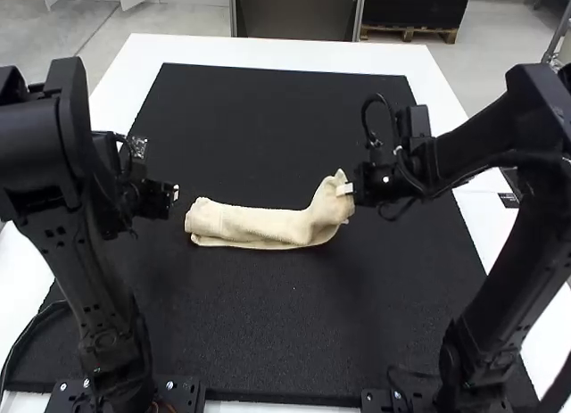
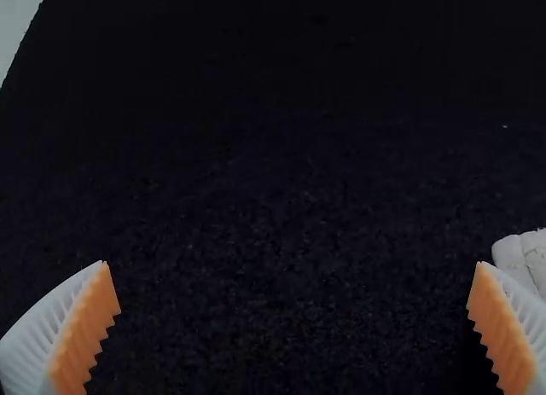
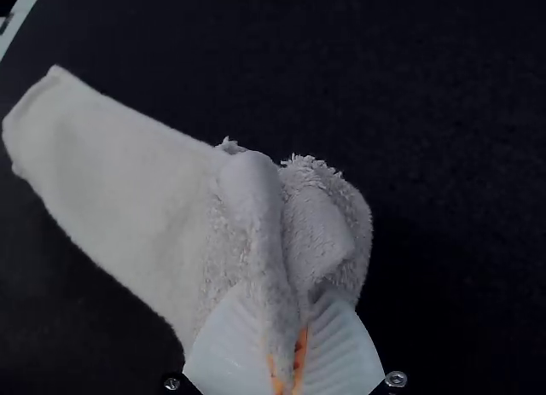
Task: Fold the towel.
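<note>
Left gripper [image 1: 176, 192]: wide open, empty
Right gripper [image 1: 345, 189]: squeezed shut on one bunched end of the towel [image 1: 268, 226]
Towel: long, skinny strip on the black mat [image 1: 268, 315]

The narrowly folded cream towel [image 1: 263, 226] lies on black matting [image 1: 259, 324], one end bunched.

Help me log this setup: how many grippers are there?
2: the left gripper over the black mat, beside the towel; the right gripper clamped on the towel's right end.
</note>
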Robot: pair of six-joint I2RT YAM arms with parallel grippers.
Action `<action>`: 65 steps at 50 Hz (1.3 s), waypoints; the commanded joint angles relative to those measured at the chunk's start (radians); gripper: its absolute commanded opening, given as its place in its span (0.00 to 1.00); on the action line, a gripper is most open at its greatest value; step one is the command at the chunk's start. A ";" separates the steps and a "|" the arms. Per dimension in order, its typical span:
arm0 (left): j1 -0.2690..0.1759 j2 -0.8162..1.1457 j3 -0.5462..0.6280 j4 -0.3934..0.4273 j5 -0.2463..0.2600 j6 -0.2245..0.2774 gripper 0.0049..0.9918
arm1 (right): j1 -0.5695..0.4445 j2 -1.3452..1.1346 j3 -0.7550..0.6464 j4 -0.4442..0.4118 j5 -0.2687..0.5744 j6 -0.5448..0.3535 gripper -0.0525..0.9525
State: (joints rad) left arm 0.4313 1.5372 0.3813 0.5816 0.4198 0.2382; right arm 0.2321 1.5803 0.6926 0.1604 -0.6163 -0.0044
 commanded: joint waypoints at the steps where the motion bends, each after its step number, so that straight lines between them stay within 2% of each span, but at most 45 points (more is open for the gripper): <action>1: 0.023 -0.014 0.013 0.012 0.016 -0.005 0.97 | 0.070 -0.022 0.047 0.019 -0.026 0.058 0.03; 8: 0.041 -0.014 0.014 0.011 0.020 -0.004 0.97 | 0.150 -0.003 0.071 0.057 -0.013 0.109 0.03; 18: 0.057 -0.014 0.008 0.007 0.030 -0.002 0.97 | 0.228 0.070 0.108 0.094 -0.003 0.123 0.03; 65: 0.046 -0.014 0.007 0.009 0.060 -0.014 0.97 | 0.441 0.303 0.323 0.151 0.000 0.121 0.03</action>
State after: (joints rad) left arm 0.4782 1.5372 0.3809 0.5846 0.4622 0.2375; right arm 0.6449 1.8713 0.9653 0.3023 -0.6132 0.1123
